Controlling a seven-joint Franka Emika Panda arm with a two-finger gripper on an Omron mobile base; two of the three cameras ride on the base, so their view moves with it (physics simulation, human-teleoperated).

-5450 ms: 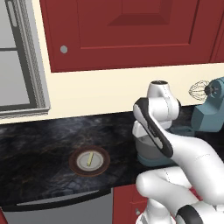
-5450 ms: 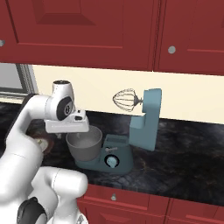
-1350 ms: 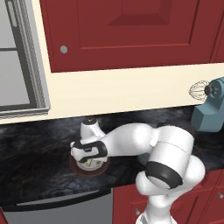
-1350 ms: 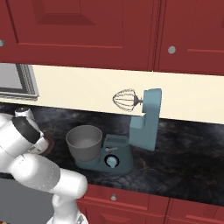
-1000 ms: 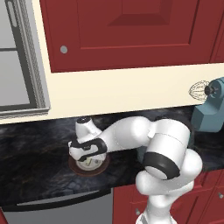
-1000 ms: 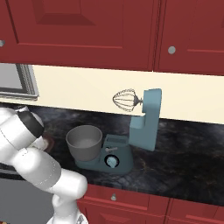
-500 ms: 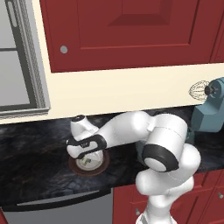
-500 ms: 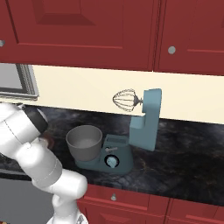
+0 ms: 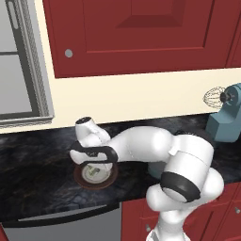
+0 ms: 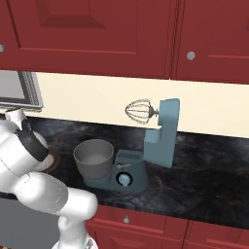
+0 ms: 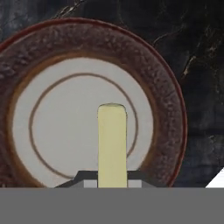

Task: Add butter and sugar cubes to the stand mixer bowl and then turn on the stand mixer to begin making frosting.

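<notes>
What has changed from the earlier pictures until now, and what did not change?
The arm swung from in front of the stand mixer over to the plate and lowered onto it. Within the last second the gripper closed on the butter, which is now just above the plate. The stand mixer, its head tilted up, and the empty stand mixer bowl stayed where they were.

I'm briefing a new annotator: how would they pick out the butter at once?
Find the dark counter left of the teal stand mixer. A round white plate with a brown rim sits there, under the gripper. The butter is the thin pale yellow stick just above it, clamped between the fingertips.
</notes>
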